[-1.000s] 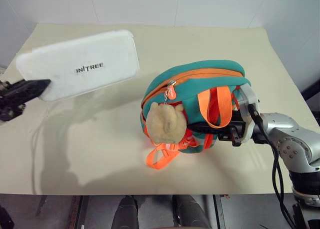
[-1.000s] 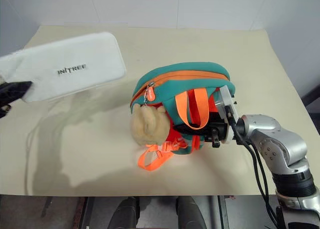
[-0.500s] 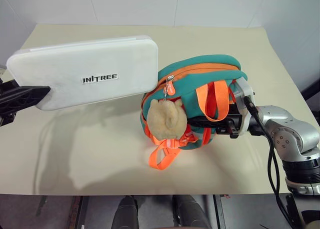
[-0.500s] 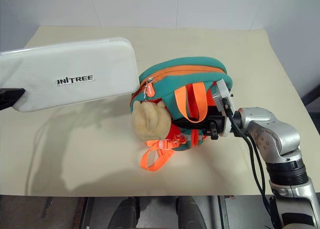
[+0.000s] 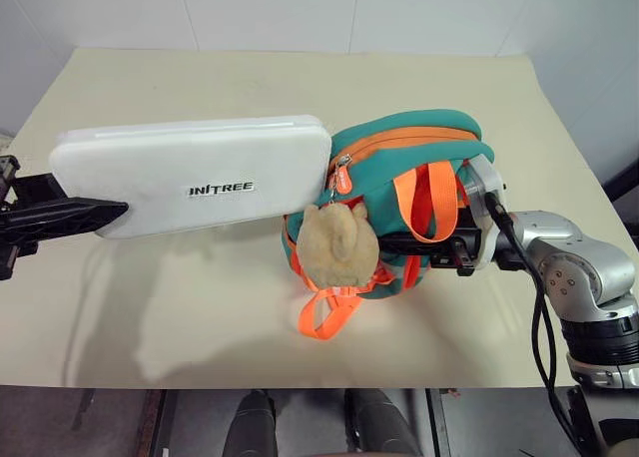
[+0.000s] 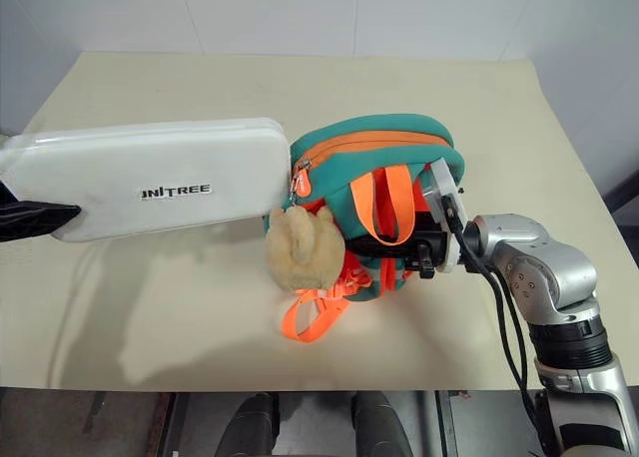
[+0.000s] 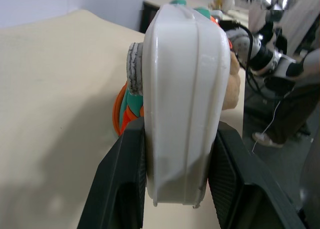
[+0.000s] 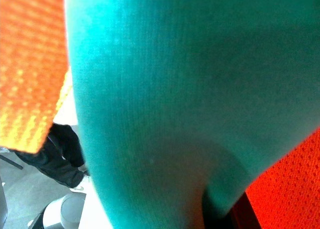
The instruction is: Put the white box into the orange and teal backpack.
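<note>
The left gripper [image 5: 100,216] clamps the near end of the white box [image 5: 200,173], its 2 fingers on the flat faces, holding it level above the bench [image 5: 200,297]. The box's far end touches the orange and teal backpack [image 5: 419,158] by the zipper. The right gripper [image 5: 454,249] is closed on the backpack's strap side.

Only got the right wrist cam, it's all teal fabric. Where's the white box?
Observer: The left pincer clamps one end of the white box, off the table. Its far end meets the backpack by the zipper pull.
Operator: And my pincer?
Observer: The right pincer is shut on the backpack, among the orange straps.
Operator: Anything near the box end?
Observer: A plush toy hangs just below it.
</note>
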